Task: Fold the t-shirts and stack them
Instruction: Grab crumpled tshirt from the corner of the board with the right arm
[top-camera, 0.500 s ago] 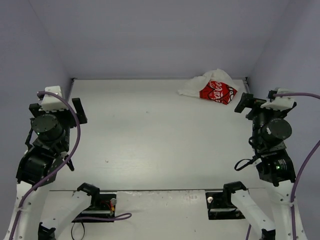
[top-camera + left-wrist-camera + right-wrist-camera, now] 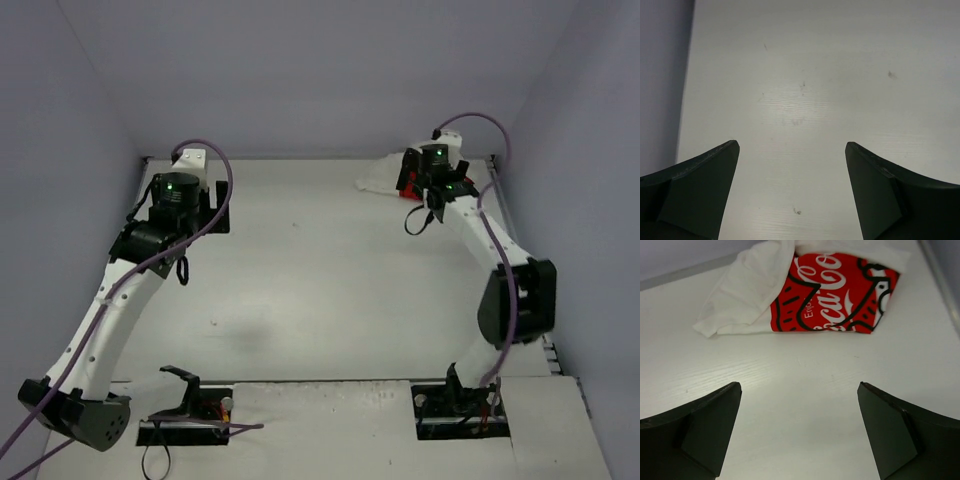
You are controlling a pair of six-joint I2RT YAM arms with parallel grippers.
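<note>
The left tool (image 2: 791, 146) hangs over the white bench (image 2: 830, 65), its two dark fingers (image 2: 700, 185) spread wide apart, nothing between them. Lavender wall (image 2: 662, 75) at left.

Lit brightly and evenly from overhead. Threw only a faint, soft shadow on the table (image 2: 320, 260) beside the left arm (image 2: 120, 290). Bleached it near white in the right wrist view. Rendered the print on the t-shirt (image 2: 815, 290) sharp; left the near fingers (image 2: 695, 430) dark and short on detail.
</note>
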